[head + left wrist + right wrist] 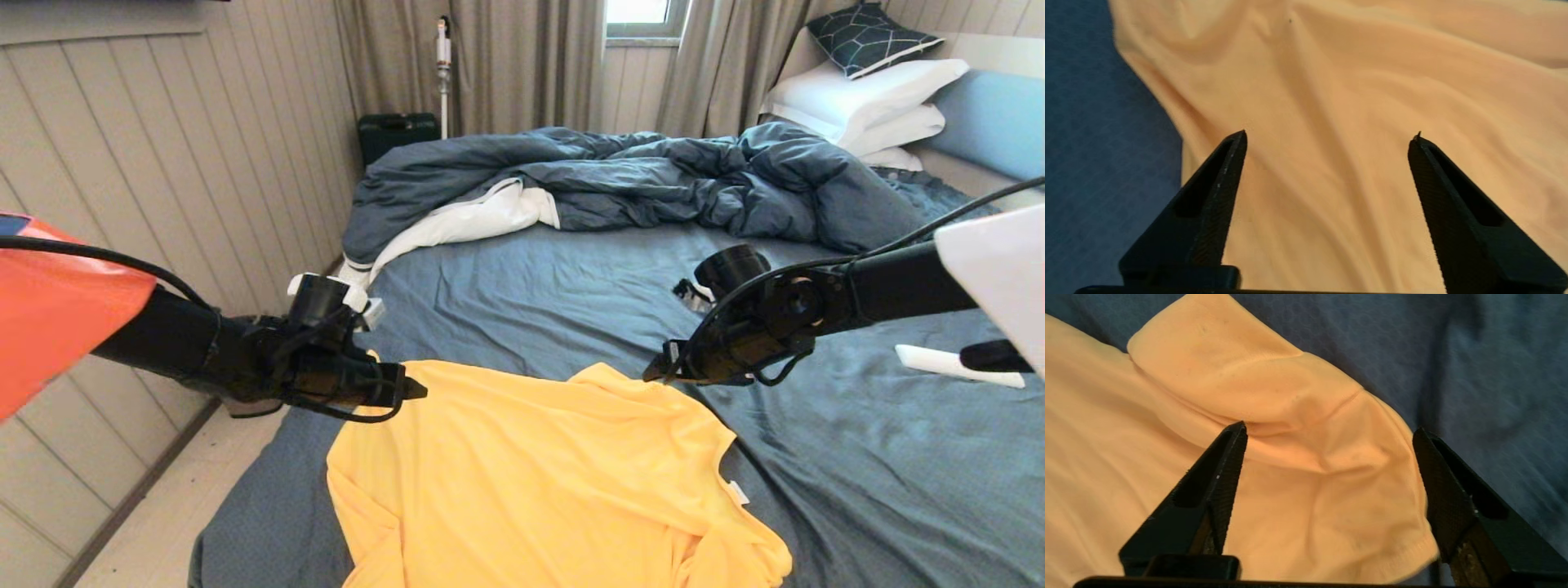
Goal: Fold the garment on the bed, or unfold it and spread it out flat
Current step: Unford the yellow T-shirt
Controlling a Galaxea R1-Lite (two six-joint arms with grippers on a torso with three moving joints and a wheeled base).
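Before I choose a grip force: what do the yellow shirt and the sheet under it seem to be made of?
The garment looks like thin, smooth knit fabric with a matte finish: soft shallow folds and a stitched hem beside the right tool. The bed sheet looks like matte woven cloth with a faint textured pattern, probably cotton. Both tools, including the left tool, are open above the shirt.

A slim white stick vacuum (443,69) stands upright against beige curtains (522,61), beside a dark green hard case (397,133) on the floor. Pale vertical wall panelling (163,180) runs along the left. A small window (641,16) shows above.
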